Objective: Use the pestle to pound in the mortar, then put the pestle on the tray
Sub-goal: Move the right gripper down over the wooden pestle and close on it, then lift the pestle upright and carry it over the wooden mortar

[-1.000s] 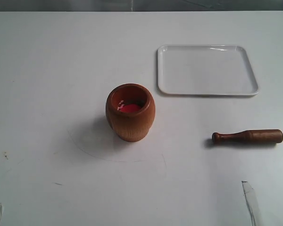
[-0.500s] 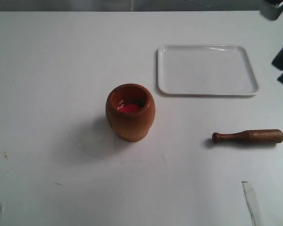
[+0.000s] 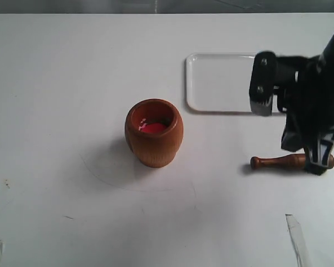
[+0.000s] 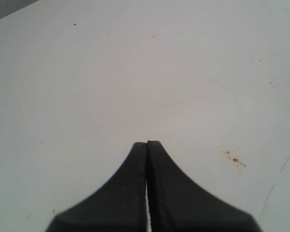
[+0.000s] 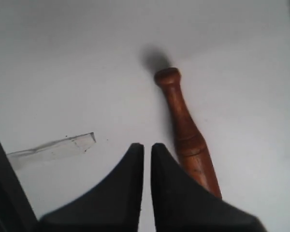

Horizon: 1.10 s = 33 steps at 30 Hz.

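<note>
The reddish-brown mortar (image 3: 154, 133) stands upright at the table's middle, red inside. To its right the dark brown pestle (image 3: 275, 162) (image 5: 183, 121) lies flat, knob end toward the mortar. Its thick end is hidden under my right arm. My right gripper (image 3: 315, 167) (image 5: 147, 145) hangs well above the table beside the pestle's thick end. Its fingers are almost together, with only a thin gap and nothing between them. The white tray (image 3: 222, 83) lies behind the pestle, partly covered by the arm. My left gripper (image 4: 147, 143) is shut over bare table and is out of the exterior view.
A strip of clear tape (image 3: 296, 239) (image 5: 53, 147) is stuck to the table near the front right. Small rust-coloured specks (image 4: 234, 158) mark the surface by the left gripper. The table's far edge runs along the top of the exterior view.
My right arm has come in from the upper right and dropped down over the pestle's thick end. Mortar, pestle and tray have not moved.
</note>
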Available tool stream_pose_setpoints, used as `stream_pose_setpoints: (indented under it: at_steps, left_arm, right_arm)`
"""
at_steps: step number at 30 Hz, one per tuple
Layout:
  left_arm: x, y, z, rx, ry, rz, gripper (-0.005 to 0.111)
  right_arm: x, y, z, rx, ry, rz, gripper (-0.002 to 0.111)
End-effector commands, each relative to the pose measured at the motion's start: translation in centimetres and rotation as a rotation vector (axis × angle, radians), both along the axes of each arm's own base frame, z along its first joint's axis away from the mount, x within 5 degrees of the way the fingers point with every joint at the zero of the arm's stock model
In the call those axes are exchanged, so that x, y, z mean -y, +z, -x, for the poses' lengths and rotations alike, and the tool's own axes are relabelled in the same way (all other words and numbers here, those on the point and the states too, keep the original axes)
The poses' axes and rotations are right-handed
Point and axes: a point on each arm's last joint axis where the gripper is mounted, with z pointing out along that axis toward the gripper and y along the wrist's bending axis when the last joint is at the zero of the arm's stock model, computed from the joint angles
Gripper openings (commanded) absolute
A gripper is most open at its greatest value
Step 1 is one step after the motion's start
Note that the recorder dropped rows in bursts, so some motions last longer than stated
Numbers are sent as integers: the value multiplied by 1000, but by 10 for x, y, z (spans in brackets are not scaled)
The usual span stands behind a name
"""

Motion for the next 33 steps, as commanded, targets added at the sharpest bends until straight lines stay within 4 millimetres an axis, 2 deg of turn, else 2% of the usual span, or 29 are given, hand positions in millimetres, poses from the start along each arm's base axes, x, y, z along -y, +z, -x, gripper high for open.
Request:
stream_pose_setpoints:
  at_steps: [1, 4, 6, 23, 29, 33]
  left_arm:
    - [1, 0, 0, 4, -6, 15, 0]
    - [1, 0, 0, 4, -6, 15, 0]
    - [1, 0, 0, 4, -6, 15, 0]
    - [1, 0, 0, 4, -6, 15, 0]
    - [1, 0, 0, 4, -6, 15, 0]
    - [1, 0, 0, 4, -6, 15, 0]
  right_arm:
    - [3, -26, 6, 49, 111, -17, 28]
    - [2, -33, 3, 133, 109, -60, 45]
    - [1, -38, 1, 176, 107, -81, 49]
    - [-1, -86, -10, 73, 130, 20, 49]
    - [-3, -92, -15, 106, 146, 21, 41]
    - [-2, -98, -16, 94, 140, 41, 41]
